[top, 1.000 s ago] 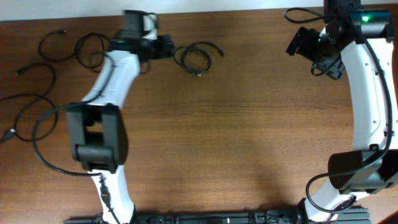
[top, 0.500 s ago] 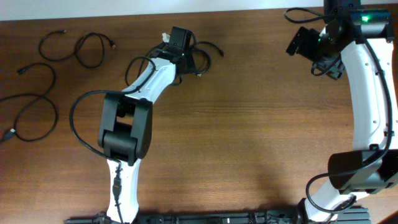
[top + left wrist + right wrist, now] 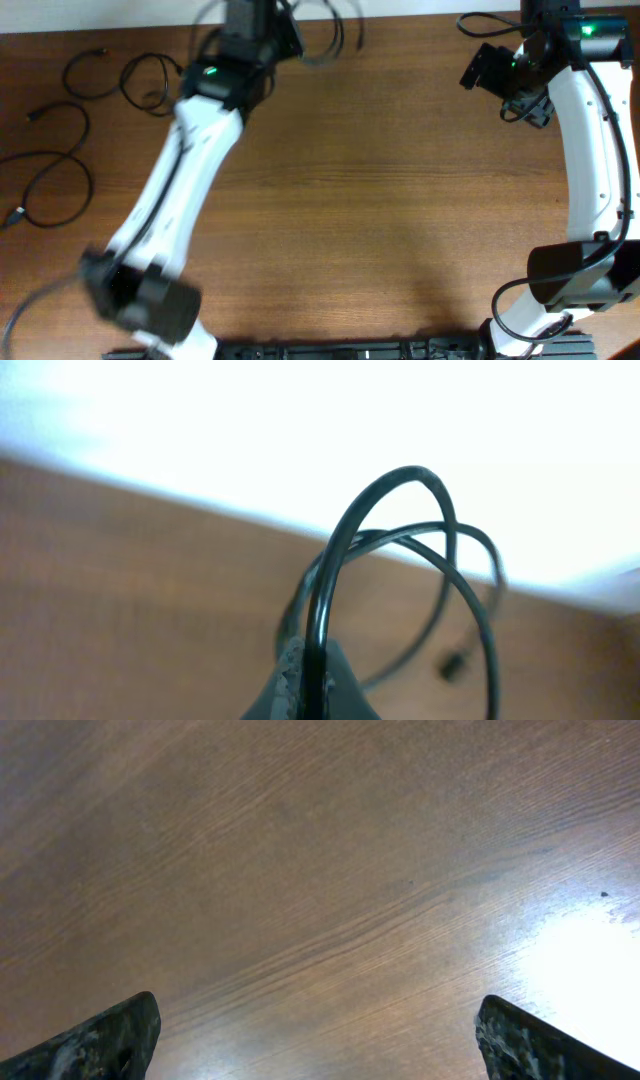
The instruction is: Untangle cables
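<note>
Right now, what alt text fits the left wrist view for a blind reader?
The left gripper, shut on a thin black cable, holds its loops above the brown wooden table. A small plug tip hangs at lower right; beyond is bright white.

left arm reaches far out, left hand pinched on a cable, right hand spread wide, hovering
</note>
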`<state>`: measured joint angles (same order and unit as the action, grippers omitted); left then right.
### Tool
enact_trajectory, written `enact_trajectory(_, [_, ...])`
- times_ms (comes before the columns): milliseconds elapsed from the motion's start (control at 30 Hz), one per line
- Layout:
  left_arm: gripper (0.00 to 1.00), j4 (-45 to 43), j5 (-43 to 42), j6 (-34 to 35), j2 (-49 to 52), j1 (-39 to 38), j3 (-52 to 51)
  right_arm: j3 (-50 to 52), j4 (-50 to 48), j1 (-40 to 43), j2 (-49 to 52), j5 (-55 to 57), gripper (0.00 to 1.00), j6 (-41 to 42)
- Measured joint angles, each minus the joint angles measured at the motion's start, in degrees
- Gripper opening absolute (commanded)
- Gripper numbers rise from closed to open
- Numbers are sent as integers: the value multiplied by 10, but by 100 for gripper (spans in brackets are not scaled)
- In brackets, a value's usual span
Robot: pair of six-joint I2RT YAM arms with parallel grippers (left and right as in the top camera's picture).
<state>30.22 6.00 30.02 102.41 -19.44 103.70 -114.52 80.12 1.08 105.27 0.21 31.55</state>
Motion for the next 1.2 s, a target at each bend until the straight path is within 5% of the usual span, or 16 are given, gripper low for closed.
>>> enact_trajectory(167, [0,32,-45,-134,-136,0,22,0,1,0,0,0,98,0])
enact_trajectory(300, [0,211,-81,-267,-68,0,19,0,1,0,0,0,98,-1])
enact_trajectory(400, [0,234,-163,-328,-33,4,6,0,1,0,0,0,98,0])
enact_trajectory(533, [0,163,-316,-352,-97,31,26,0,1,0,0,0,98,0])
enact_trajectory(700, [0,298,-297,-356,-114,16,43,0,1,0,0,0,98,0])
enact_trajectory(933, [0,318,-291,-365,-100,15,40,0,-15,0,0,-16,99,0])
enact_trajectory(1000, [0,318,-291,-365,-100,15,40,0,-11,0,0,-115,89,-25])
enact_trajectory(1133, [0,319,-277,-362,-100,16,40,0,26,-49,0,-434,94,-232])
enact_trajectory(1200, [0,322,-245,-356,-100,16,40,0,21,-91,0,-496,96,-287])
